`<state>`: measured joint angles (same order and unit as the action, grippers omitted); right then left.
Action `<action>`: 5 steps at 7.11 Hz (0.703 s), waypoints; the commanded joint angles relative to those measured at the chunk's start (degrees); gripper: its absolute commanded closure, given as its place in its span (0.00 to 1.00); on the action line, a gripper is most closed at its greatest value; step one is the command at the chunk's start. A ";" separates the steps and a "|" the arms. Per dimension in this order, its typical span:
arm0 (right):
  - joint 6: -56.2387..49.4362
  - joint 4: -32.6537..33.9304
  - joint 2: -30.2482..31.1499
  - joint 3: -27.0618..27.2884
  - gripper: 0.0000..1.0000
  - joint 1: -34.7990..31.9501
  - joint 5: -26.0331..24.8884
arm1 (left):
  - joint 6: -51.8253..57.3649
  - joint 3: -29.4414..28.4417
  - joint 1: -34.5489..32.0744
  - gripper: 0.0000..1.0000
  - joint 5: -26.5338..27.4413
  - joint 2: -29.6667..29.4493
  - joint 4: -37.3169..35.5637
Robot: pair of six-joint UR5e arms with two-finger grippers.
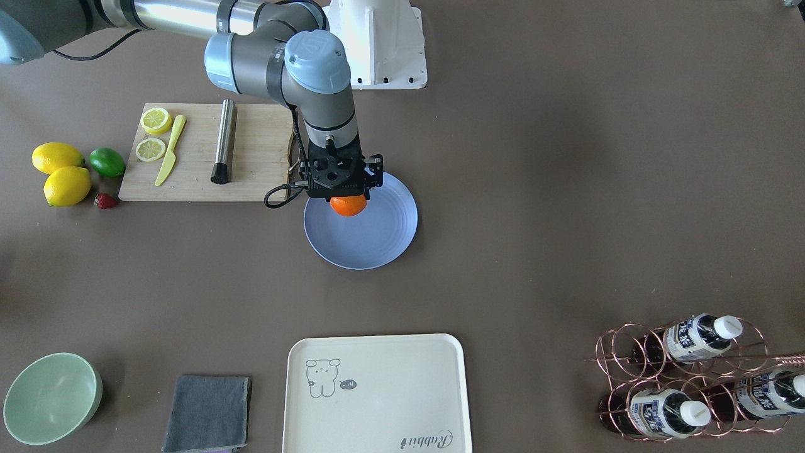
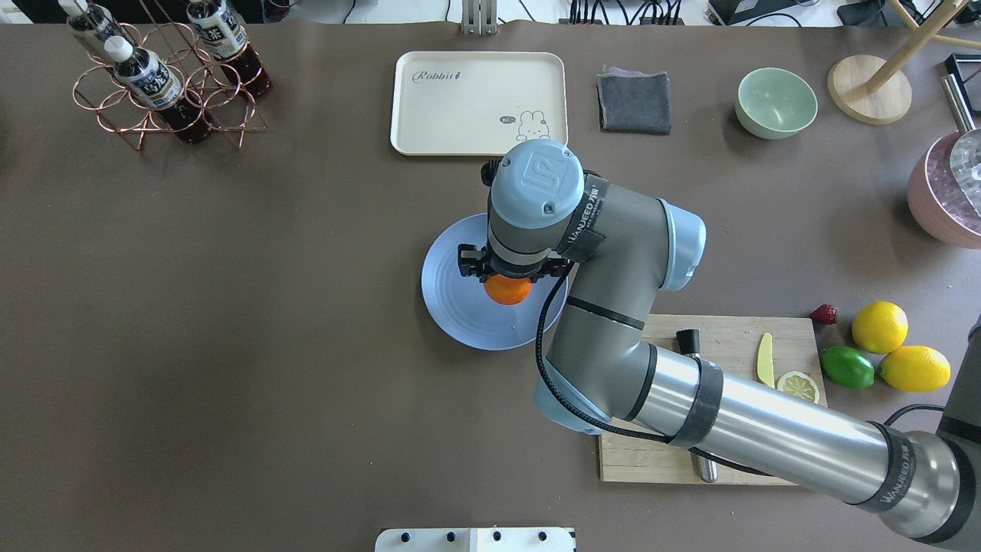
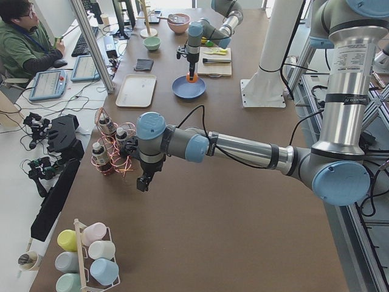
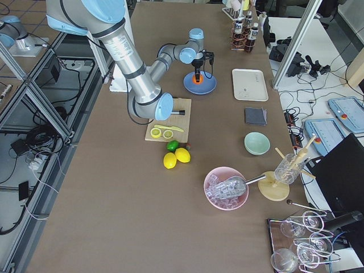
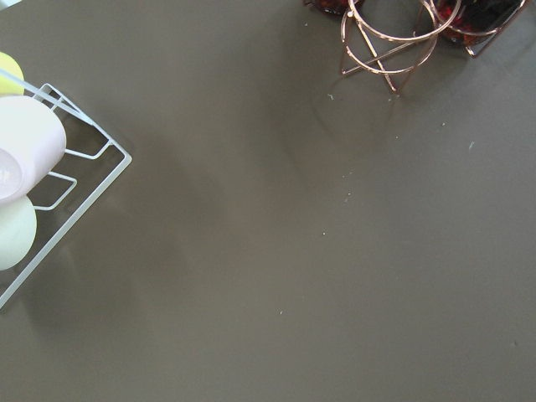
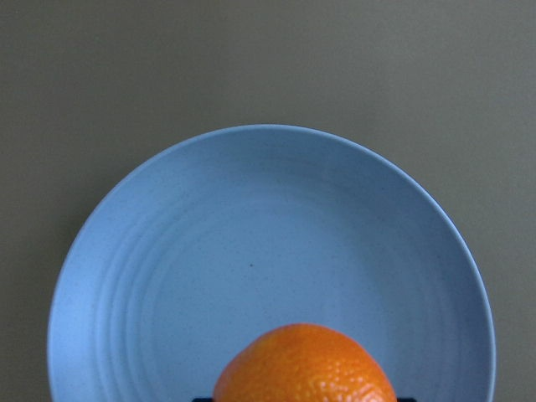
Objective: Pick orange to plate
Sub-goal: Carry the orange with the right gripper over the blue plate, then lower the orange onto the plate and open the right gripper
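Gripping the orange off-centre over the plate, the right gripper risks it rolling off if released high.

Right gripper, black, directly above small round bright orange; fingertips hidden under the wrist. Orange is held up over the inside of shallow pale-blue round plate, toward the rectangular wooden cutting board.
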<state>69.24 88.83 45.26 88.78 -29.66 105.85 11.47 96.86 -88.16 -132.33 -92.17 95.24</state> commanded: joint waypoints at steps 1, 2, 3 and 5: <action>0.19 -3.19 -2.54 -5.44 1.00 0.83 -1.51 | 1.10 -0.61 -0.44 0.02 0.05 0.50 0.04; 0.97 -7.23 -2.63 -8.16 1.00 1.09 -1.61 | 1.10 -0.96 -0.44 0.02 0.05 0.33 0.04; 1.15 -7.96 -2.80 -8.97 1.00 1.09 -2.13 | 1.10 -1.32 -0.44 0.02 0.05 0.24 0.13; 3.33 -7.97 -3.15 -9.15 0.01 1.27 -2.31 | 1.10 -1.41 -0.44 0.02 0.05 -0.20 -0.14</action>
<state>70.93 81.18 42.38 79.92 -28.56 103.67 12.56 95.58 -88.59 -132.27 -92.13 95.26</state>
